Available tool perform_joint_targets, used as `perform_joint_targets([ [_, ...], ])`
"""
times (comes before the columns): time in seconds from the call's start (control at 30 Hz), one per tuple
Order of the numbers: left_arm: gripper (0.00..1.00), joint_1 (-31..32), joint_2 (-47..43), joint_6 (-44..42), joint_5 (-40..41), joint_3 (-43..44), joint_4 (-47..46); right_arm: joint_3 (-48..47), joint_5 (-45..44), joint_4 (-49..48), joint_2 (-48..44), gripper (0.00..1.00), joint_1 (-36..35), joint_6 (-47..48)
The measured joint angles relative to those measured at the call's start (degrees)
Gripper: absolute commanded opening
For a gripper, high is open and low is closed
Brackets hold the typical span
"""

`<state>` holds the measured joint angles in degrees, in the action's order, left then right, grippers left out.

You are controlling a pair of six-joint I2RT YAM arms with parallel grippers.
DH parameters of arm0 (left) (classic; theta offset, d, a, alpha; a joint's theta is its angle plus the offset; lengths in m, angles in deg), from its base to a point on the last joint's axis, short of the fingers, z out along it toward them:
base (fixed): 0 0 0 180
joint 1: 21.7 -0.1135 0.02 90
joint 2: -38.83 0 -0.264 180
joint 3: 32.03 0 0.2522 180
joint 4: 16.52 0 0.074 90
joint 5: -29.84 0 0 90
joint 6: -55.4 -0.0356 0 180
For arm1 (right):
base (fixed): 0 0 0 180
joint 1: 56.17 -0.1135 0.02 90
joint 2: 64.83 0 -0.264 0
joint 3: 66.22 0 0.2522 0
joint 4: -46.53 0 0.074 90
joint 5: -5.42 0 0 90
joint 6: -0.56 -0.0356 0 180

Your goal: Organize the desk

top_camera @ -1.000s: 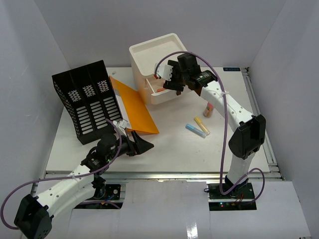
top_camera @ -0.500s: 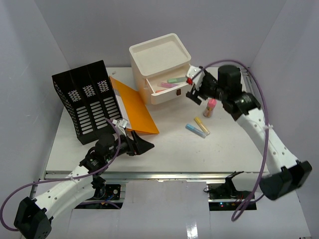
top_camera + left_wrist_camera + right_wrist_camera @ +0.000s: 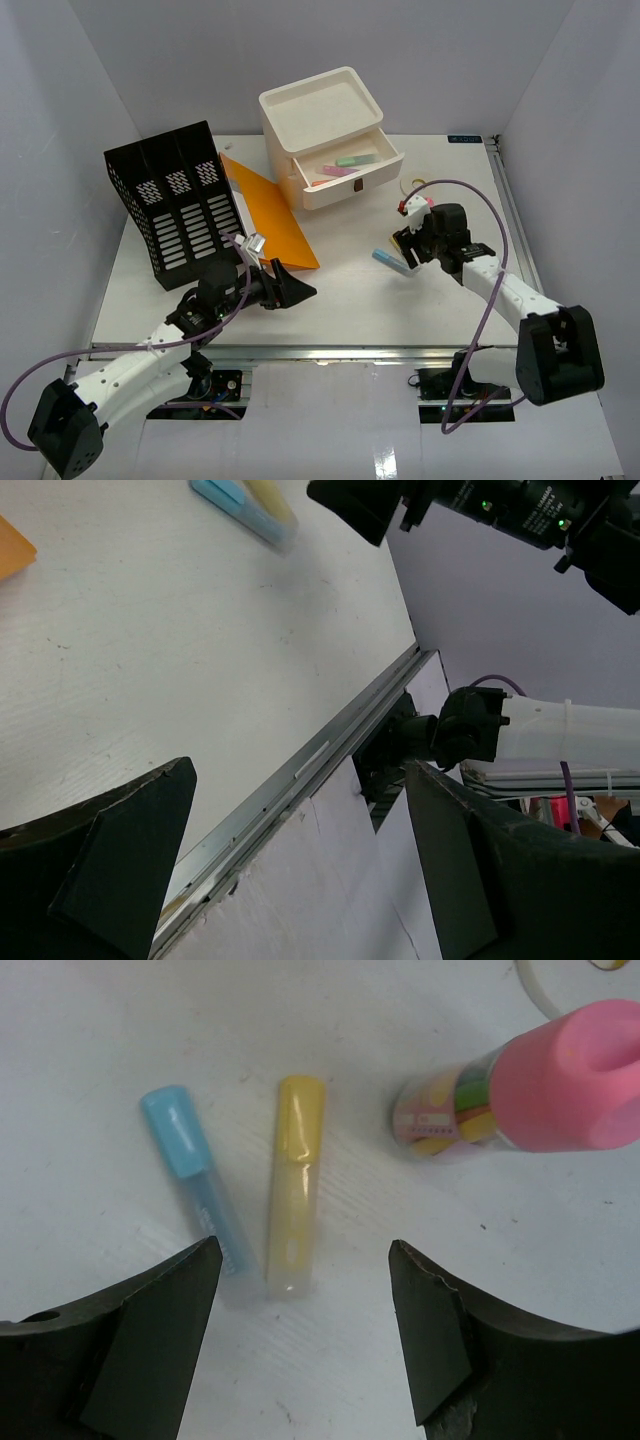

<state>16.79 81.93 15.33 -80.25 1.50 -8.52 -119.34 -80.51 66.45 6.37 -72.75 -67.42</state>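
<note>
The white desk point(image 3: 350, 300) carries a blue marker point(image 3: 195, 1185) and a yellow marker point(image 3: 292, 1185) lying side by side. A pink-capped tube point(image 3: 540, 1090) of coloured bits stands to their right. My right gripper point(image 3: 305, 1250) hovers open just over the near end of the yellow marker and holds nothing. In the top view it point(image 3: 405, 248) covers part of the yellow marker, and the blue marker point(image 3: 384, 258) shows beside it. My left gripper point(image 3: 290, 290) stands wide open and empty low over the desk's front left, pointing right.
A cream drawer box point(image 3: 320, 110) stands at the back, its top drawer point(image 3: 345, 170) pulled open with markers inside. A black file rack point(image 3: 175, 205) sits at the left, an orange folder point(image 3: 265, 215) lying against it. A metal rail point(image 3: 320, 352) runs along the front edge.
My right arm has swung from the open drawer down and forward to just above the blue and yellow markers, jaws still open. My left gripper has edged slightly right.
</note>
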Motion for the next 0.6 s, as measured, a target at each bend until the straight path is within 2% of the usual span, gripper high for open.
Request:
perform_joint_targets([
  [0.27, 0.97, 1.92, 0.94, 0.32, 0.75, 0.0, -1.61, -0.11, -4.49, -11.12, 10.5, 0.65, 0.48, -6.28],
  [0.6, 0.97, 3.27, 2.94, 0.53, 1.83, 0.0, -3.0, -0.63, -3.43, -14.14, 16.36, 0.62, 0.5, -8.16],
])
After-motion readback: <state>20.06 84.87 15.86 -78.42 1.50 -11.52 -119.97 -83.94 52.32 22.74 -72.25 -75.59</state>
